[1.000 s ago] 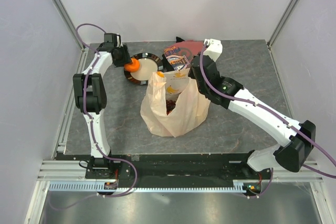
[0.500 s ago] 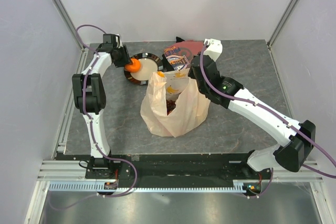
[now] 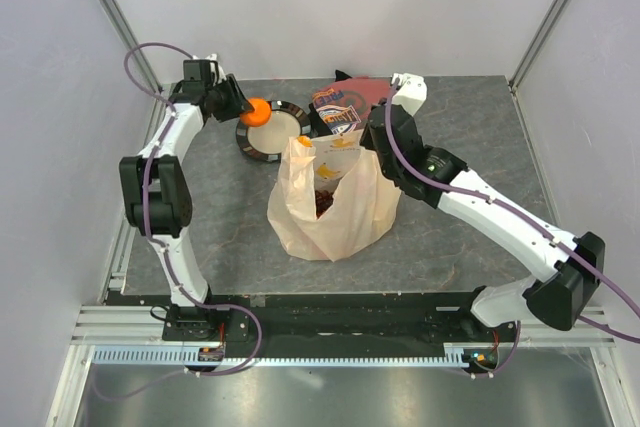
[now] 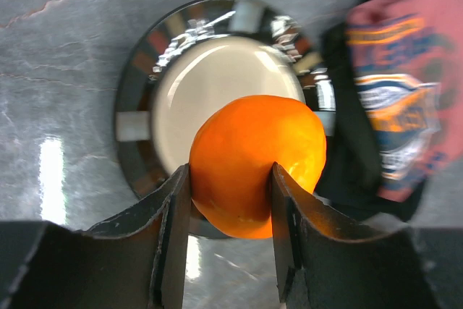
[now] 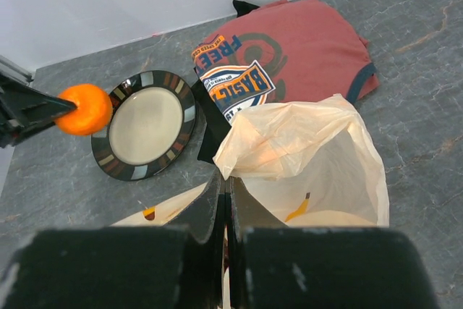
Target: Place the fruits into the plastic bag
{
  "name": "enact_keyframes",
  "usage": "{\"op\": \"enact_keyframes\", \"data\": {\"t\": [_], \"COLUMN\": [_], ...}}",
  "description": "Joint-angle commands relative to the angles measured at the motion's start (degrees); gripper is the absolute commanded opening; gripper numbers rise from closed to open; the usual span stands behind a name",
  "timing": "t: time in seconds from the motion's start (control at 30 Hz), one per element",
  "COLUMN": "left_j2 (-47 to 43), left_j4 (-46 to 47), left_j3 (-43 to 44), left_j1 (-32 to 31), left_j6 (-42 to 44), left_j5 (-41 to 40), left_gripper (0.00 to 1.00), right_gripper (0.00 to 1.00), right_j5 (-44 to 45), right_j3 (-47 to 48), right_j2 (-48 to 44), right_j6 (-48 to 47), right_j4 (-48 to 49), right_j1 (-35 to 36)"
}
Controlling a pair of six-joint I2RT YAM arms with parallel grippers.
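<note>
My left gripper [image 3: 243,110] is shut on the orange [image 3: 257,111] and holds it above the left rim of the dark plate [image 3: 290,150]. In the left wrist view the orange [image 4: 257,161] sits between both fingers [image 4: 173,222] over the plate's cream centre [image 4: 210,81]. The cream plastic bag [image 3: 330,202] stands open at the table's middle with dark red fruit [image 3: 325,202] inside. My right gripper [image 5: 227,192] is shut on the bag's rim [image 5: 249,153] and holds the mouth up. The apple, pear and grapes are hidden.
A red-and-black printed folded cloth [image 3: 345,107] lies behind the bag, next to the plate; it also shows in the right wrist view [image 5: 289,52]. The plate [image 5: 148,124] lies at the back left. White walls enclose the grey table [image 3: 470,127].
My left gripper has lifted the orange off the plate and drawn it slightly back, higher above the table. The right arm and bag have not moved.
</note>
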Motion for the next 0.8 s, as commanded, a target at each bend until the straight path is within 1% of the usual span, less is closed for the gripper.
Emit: {"op": "enact_keyframes", "data": {"t": [0.0, 0.1, 0.17, 0.23, 0.33, 0.37, 0.43, 0.47, 0.5, 0.53, 0.6, 0.63, 0.7, 0.73, 0.77], "left_j2": [-12.28, -19.4, -24.48, -27.75, -33.29, -34.43, -37.07, -37.78, -38.39, -38.66, -39.19, -39.62, -39.89, -40.33, -40.85], "left_j4": [9.74, 14.4, 16.25, 17.22, 18.89, 19.24, 20.21, 20.3, 20.3, 20.3, 20.3, 20.12, 19.25, 17.24, 16.18], "left_j3": [-4.43, -9.43, -10.59, -11.73, -12.08, -11.91, -11.21, -10.86, -10.25, -10.15, -11.02, -11.64, -13.13, -13.75, -14.45], "left_j1": [-0.06, -0.76, -2.16, -3.48, -6.99, -9.96, -13.66, -17.86, -19.99, -23.92, -27.64, -30.96, -33.71, -35.98, -36.87], "left_j6": [-9.08, -12.34, -12.79, -13.14, -13.85, -13.93, -13.85, -13.76, -13.85, -14.11, -13.76, -13.15, -11.48, -10.6, -8.85], "left_j5": [7.65, 11.0, 11.89, 13.03, 14.17, 14.18, 13.65, 13.04, 12.86, 12.51, 11.02, 10.58, 9.87, 9.35, 6.99], "left_gripper": [0.11, 0.1, 0.11, 0.11, 0.11, 0.11, 0.1, 0.11, 0.11, 0.11, 0.1, 0.1, 0.1, 0.1, 0.1], "right_gripper": [0.0, 0.0, 0.0, 0.0, 0.0, 0.0, 0.0, 0.0, 0.0, 0.0, 0.0, 0.0, 0.0, 0.0, 0.0], "right_j5": [-0.77, -1.21, -1.38, -1.73, -3.4, -4.27, -4.9, -5.42, -5.43, -5.43, -5.51, -5.69, -5.95, -5.87, -5.87], "right_j3": [-1.46, -3.04, -4.89, -6.81, -8.58, -8.76, -9.37, -9.55, -9.81, -10.34, -10.69, -10.96, -11.31, -11.31, -11.31], "right_j2": [-3.76, -5.69, -7.7, -9.03, -10.79, -11.4, -12.37, -12.9, -13.25, -14.12, -14.92, -15.62, -16.15, -16.42, -16.59], "right_j6": [-0.3, 0.14, 0.67, 1.63, 1.37, 1.37, 1.2, 1.11, 0.93, 0.76, 0.23, 0.14, -0.3, -0.47, -0.56], "right_j4": [1.19, 1.19, 1.1, 1.19, 1.01, 0.84, 0.66, 0.57, 0.57, 0.22, 0.22, 0.22, 0.22, 0.22, 0.22], "right_j1": [-0.28, -0.28, -0.28, -0.28, -0.28, -0.28, -0.28, -0.28, -0.28, -0.28, -0.28, -0.28, -0.37, -0.28, -0.28]}}
